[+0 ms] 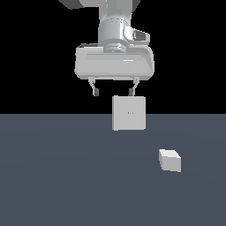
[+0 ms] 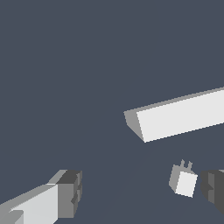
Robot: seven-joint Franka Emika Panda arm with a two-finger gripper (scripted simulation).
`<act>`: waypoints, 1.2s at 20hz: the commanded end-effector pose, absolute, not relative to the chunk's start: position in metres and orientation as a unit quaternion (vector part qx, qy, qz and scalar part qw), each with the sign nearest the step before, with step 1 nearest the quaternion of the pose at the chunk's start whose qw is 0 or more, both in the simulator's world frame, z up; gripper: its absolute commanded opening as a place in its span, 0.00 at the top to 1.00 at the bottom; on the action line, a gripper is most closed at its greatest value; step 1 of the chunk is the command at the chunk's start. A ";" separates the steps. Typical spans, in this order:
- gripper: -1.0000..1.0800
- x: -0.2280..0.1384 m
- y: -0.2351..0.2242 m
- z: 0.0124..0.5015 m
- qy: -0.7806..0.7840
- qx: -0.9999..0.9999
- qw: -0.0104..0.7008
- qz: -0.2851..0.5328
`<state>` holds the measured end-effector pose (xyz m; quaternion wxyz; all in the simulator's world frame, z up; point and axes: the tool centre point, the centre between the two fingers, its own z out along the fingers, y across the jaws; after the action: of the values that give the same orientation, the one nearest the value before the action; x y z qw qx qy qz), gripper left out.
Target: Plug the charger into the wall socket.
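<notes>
The charger (image 1: 170, 160) is a small off-white block lying on the grey floor toward the exterior view's right. In the wrist view the charger (image 2: 183, 180) shows two short prongs on one face. The wall socket (image 1: 128, 113) is an upright white square plate with two tiny dots at its centre; in the wrist view the wall socket (image 2: 181, 114) appears as a long white slab seen from above. My gripper (image 1: 113, 92) hangs open in the air above the socket's upper edge, holding nothing. One fingertip (image 2: 70, 194) shows well apart from the other.
A flat dark grey floor (image 1: 66, 176) carries the charger. Behind it is plain black background.
</notes>
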<state>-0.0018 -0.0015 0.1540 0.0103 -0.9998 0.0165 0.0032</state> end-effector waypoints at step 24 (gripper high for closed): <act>0.04 -0.047 -0.058 0.109 0.079 -0.995 -0.004 -0.060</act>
<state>-0.0416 -0.0517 0.1146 -0.0021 -0.9960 0.0718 -0.0525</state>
